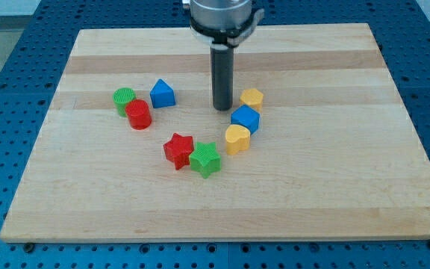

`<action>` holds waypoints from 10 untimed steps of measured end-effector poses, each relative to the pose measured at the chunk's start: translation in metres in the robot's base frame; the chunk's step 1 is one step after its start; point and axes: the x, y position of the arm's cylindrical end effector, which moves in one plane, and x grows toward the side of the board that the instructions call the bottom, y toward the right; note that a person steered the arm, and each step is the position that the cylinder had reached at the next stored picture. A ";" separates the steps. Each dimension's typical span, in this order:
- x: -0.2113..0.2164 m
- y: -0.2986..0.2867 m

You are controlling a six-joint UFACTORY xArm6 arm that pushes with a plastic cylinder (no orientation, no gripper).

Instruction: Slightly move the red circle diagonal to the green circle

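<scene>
The red circle point(138, 114) stands on the wooden board point(312, 179) at the view's left, touching the green circle point(124, 99), which lies just up and left of it. My tip point(222, 108) rests on the board near the middle, well to the right of both circles. It stands just left of the yellow block point(251, 98) and a blue cube point(245, 119), apart from them.
A blue house-shaped block point(162, 93) sits right of the green circle. A red star point(178, 150) and a green star point(205, 159) touch below the middle. A yellow heart-like block point(237, 139) sits under the blue cube.
</scene>
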 end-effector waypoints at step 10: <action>-0.001 -0.194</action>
